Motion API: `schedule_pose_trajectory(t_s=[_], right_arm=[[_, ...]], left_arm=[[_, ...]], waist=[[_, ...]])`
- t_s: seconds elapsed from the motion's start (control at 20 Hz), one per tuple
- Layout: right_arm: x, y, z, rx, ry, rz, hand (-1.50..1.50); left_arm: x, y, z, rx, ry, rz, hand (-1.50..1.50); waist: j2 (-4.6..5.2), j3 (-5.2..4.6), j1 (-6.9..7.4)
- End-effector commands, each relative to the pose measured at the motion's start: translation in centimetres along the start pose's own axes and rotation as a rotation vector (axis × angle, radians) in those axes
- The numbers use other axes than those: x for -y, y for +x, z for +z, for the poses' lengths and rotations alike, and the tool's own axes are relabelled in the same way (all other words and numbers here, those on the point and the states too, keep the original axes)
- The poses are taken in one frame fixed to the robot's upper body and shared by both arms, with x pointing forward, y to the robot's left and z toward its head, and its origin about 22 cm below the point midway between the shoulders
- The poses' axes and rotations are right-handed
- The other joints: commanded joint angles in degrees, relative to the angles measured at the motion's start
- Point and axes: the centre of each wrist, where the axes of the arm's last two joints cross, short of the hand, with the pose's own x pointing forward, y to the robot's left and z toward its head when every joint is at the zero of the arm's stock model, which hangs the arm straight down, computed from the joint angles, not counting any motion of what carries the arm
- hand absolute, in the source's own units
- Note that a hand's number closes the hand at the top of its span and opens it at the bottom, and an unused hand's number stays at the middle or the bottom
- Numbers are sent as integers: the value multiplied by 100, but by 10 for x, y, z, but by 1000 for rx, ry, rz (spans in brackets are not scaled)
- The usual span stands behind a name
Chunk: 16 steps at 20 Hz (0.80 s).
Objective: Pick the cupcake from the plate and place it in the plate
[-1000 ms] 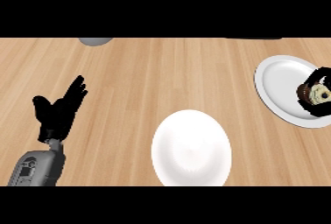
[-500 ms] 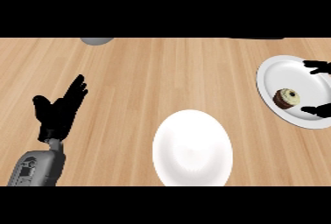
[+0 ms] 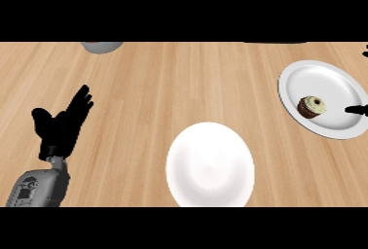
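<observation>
Cupcake (image 3: 313,106) on right plate (image 3: 323,78) | left hand (image 3: 61,127) spread | right hand (image 3: 357,110) edge-cropped, unclear

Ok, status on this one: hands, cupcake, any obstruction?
Left hand open, resting. Right hand only fingertips at edge. Cupcake on right plate. Centre plate unobstructed.

There are no words, numbers, labels or signs to read here. The light wooden counter top (image 3: 179,82) has only wood grain on it, and the two round white plates (image 3: 327,80) (image 3: 210,165) are plain.
</observation>
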Motion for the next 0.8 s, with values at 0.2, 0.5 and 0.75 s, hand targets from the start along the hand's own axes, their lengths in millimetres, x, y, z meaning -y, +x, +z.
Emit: schedule_pose_trajectory(t_s=[0.2,0.5,0.75], right_arm=[[21,-4,20,-94,176,-366,-150],[49,1,41,-53,116,-356,-150],[52,4,38,-39,104,-361,-150]], left_arm=[[8,10,-4,9,2,4,0],[0,2,6,5,-6,5,0],[13,4,-3,15,-23,-3,0]], waist=[[16,11,6],[57,27,92],[97,33,91]])
